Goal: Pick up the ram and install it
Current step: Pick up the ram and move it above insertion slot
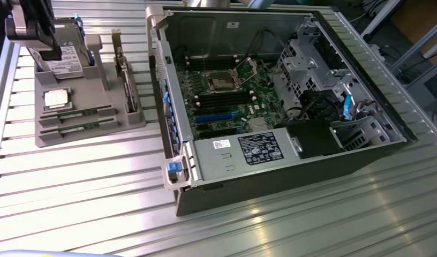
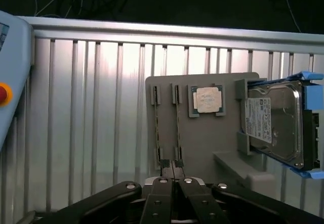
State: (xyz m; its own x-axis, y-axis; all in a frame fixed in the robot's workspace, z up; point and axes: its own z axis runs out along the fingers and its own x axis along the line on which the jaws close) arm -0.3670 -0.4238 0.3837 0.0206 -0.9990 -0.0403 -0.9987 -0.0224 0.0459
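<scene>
Ram [image 2: 177, 125]: standing on edge in its slot on the grey holder [image 2: 217, 143], a twin stick [image 2: 157, 125] just beside it.
Gripper [image 2: 174, 166]: hovering above the grey holder, pointing straight down, fingers [image 2: 163, 176] pressing together on nothing, tips over one end of the sticks.
Also sitting on the grey holder: processor chip [image 2: 207, 100], hard drive [image 2: 273, 123].
Computer case [image 1: 276, 176]: lying open at the exterior view's right.

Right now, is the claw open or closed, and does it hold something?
Claw: closed, holding nothing, above the gray tray.
</scene>
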